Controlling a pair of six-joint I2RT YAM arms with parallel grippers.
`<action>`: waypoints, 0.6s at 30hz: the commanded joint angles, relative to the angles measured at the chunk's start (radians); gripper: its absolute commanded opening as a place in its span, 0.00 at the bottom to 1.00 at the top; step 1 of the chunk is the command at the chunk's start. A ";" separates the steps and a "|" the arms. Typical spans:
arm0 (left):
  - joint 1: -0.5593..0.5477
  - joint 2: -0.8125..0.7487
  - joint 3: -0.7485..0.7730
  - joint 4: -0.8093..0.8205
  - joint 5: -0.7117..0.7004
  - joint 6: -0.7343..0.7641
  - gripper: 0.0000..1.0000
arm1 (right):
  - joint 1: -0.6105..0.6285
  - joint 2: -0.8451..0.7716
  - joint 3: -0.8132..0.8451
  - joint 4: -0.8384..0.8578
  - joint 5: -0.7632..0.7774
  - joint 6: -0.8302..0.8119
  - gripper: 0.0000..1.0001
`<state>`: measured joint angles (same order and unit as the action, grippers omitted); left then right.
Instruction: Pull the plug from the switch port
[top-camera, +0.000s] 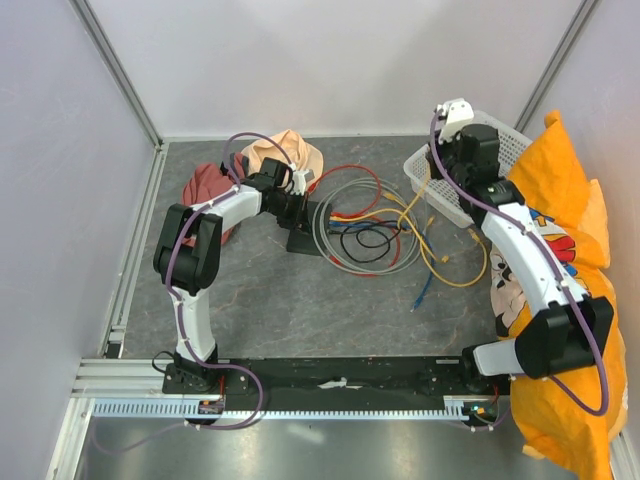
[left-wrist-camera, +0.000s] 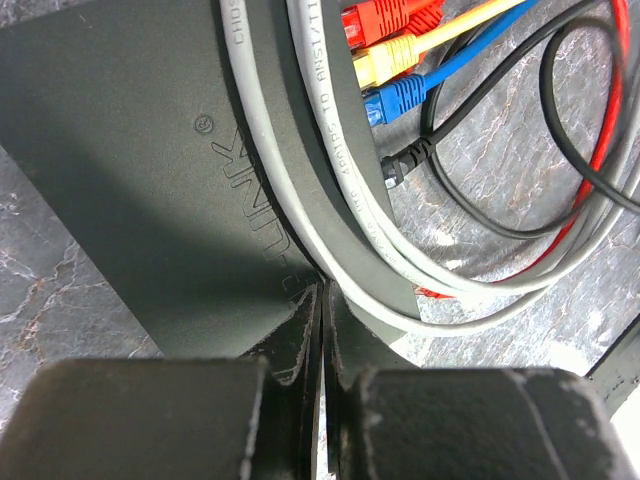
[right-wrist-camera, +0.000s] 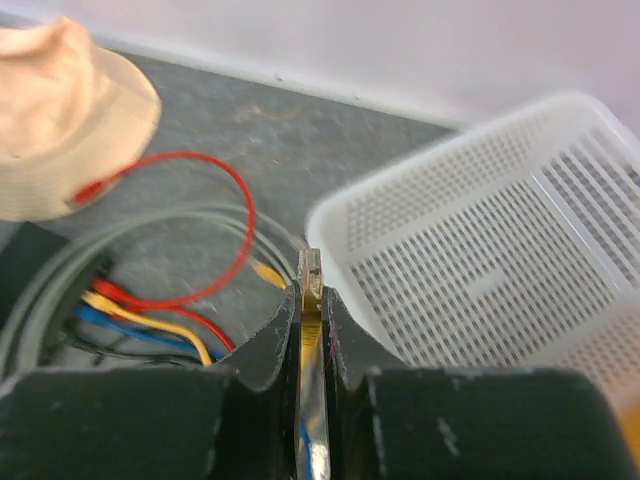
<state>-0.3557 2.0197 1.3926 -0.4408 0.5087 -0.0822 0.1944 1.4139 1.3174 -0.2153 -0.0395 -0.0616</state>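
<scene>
The switch (left-wrist-camera: 150, 180) is a flat black box lying beside a coil of grey cable (top-camera: 345, 245). Red (left-wrist-camera: 390, 18), yellow (left-wrist-camera: 385, 60) and blue (left-wrist-camera: 395, 97) plugs sit at its ports, and a black plug (left-wrist-camera: 400, 165) lies beside them. My left gripper (left-wrist-camera: 322, 300) is shut, its tips resting against the switch's top with nothing seen between them. My right gripper (right-wrist-camera: 312, 290) is shut on a yellow plug (right-wrist-camera: 312, 268). It holds the plug away from the switch (right-wrist-camera: 30, 270), beside the white basket (right-wrist-camera: 500, 220), and the plug's clear tip pokes out past the fingertips.
A peach hat (top-camera: 285, 155) and a red hat (top-camera: 205, 185) lie behind the switch. Loose red, yellow, blue and black cables spread between the switch and the basket (top-camera: 420, 170). An orange printed cushion (top-camera: 560, 200) leans along the right side.
</scene>
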 joint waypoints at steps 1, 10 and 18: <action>-0.008 0.103 -0.030 -0.042 -0.151 0.030 0.04 | -0.009 -0.088 -0.134 -0.102 0.203 -0.079 0.00; -0.006 0.111 -0.024 -0.041 -0.148 0.021 0.04 | -0.064 -0.067 -0.363 -0.142 0.164 -0.145 0.00; -0.012 0.106 -0.026 -0.029 -0.148 0.018 0.04 | -0.067 0.026 -0.377 -0.177 0.052 -0.185 0.51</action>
<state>-0.3553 2.0289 1.4082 -0.4583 0.5102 -0.0887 0.1307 1.4208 0.9127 -0.3656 0.0864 -0.2077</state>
